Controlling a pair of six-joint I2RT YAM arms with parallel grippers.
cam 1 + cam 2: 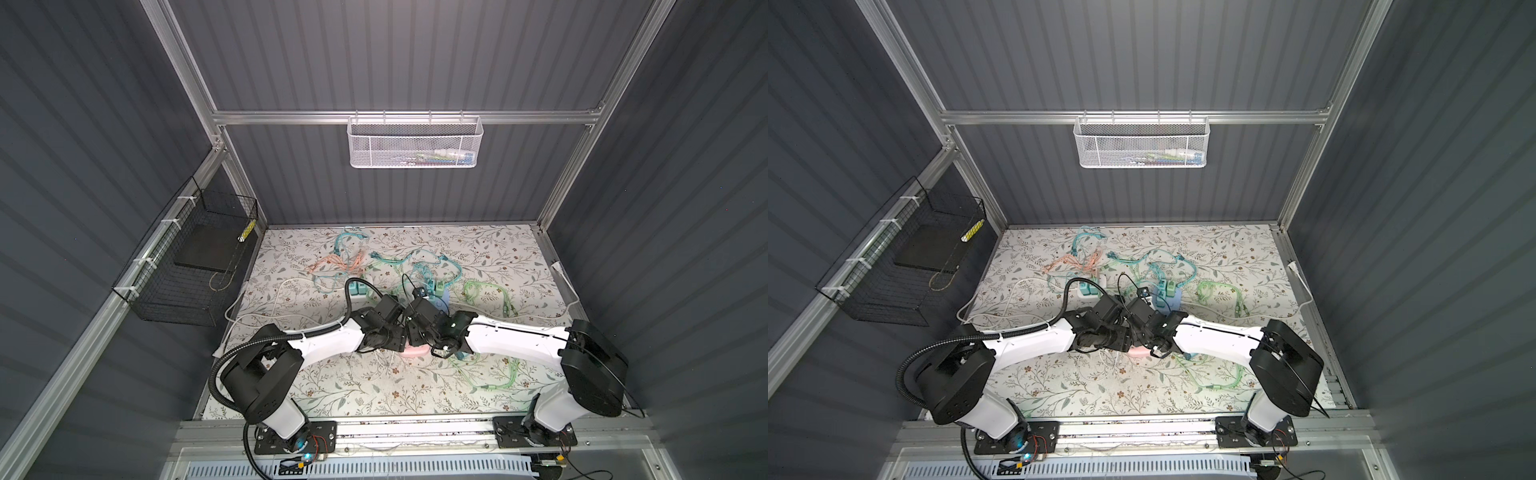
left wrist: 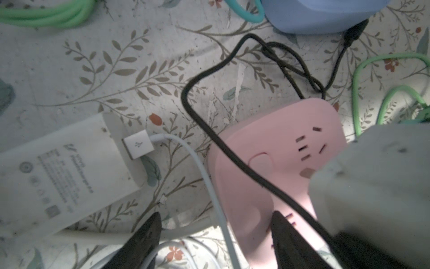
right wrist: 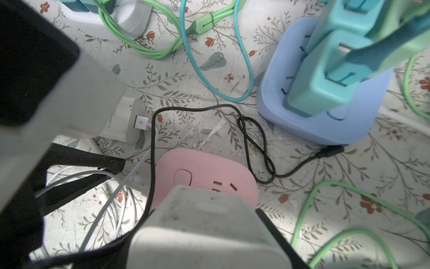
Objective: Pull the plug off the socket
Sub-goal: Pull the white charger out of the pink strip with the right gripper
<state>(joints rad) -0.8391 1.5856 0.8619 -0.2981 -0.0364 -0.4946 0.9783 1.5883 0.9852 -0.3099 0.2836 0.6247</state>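
Two black fingertips (image 2: 149, 233) of the left claw (image 2: 214, 221) are held well apart in the left wrist view, and nothing is clasped between them. Only a white USB cable (image 2: 200, 167) and an edge of the pink socket (image 2: 274, 144) are seen through the gap. The right claw (image 3: 200, 223) is held over that same socket. A dirty grey-white block fills the space between its black fingers. This block is judged to be the plug, held in the right claw's grip. The raised pose is judged to be a pull, though the socket looks light and would likely be lifted along with any plug drawn from it.

Just beside the socket but apart from it, a white charger (image 2: 65, 172) is laid on its side on the floral surface (image 2: 69, 81). The USB cable is fitted into its end. The slots that show on the pink face are empty, so the plug is judged to be out already. A black cable (image 2: 232, 151) is draped across the socket and could be snagged when the claws are drawn away. Farther off, a blue socket (image 3: 302, 121) is loaded with teal plugs (image 3: 325, 76), and green cables (image 2: 46, 17) are scattered round about.
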